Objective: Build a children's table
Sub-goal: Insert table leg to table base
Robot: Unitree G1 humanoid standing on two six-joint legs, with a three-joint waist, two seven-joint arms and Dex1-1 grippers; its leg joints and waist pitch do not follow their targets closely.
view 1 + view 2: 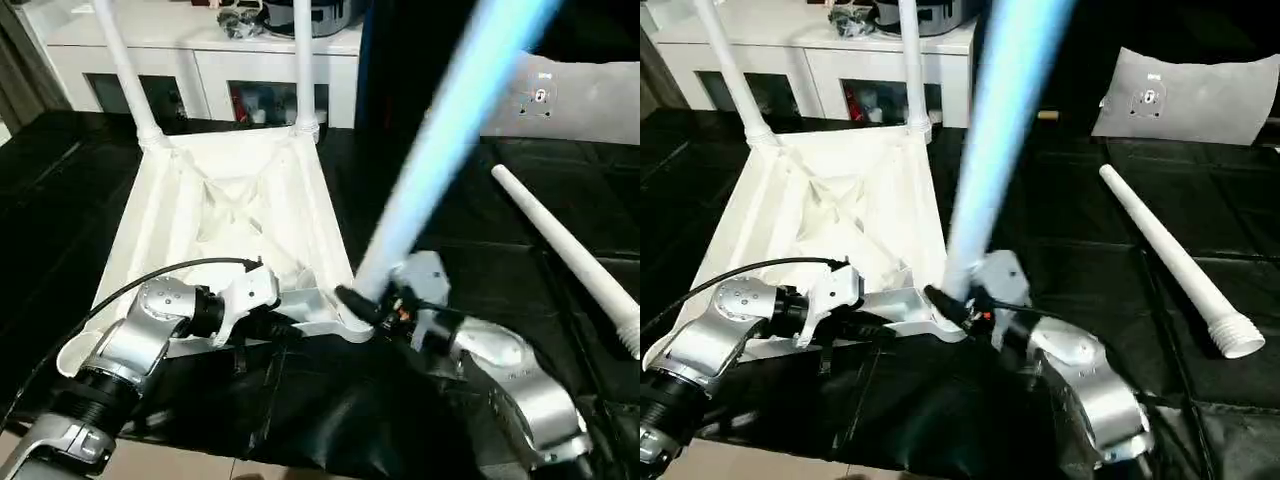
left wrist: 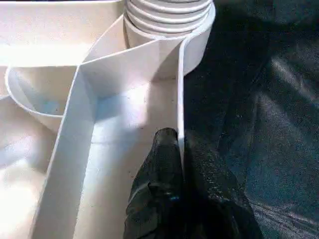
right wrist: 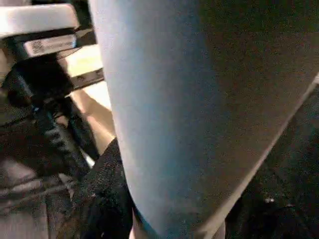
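Note:
The white table top (image 1: 230, 215) lies upside down on a black mat. Two white legs (image 1: 125, 70) (image 1: 304, 60) stand upright in its far corner sockets. A third leg (image 1: 440, 140) rises tilted from the near right corner socket (image 2: 199, 40), its threaded end (image 2: 167, 15) sitting in the socket. My right gripper (image 1: 365, 300) is shut on this leg close to its base. My left gripper (image 1: 285, 325) is shut on the table top's near rim (image 2: 180, 99), one finger on each side of the wall. The fourth leg (image 1: 570, 255) lies loose on the mat to the right.
A white cabinet with glass doors (image 1: 200, 70) stands behind the table top. A grey-white cushion (image 1: 1190, 95) lies at the back right. The black mat (image 1: 480, 210) covers the floor around the work; its front edge (image 1: 300, 465) runs near my forearms.

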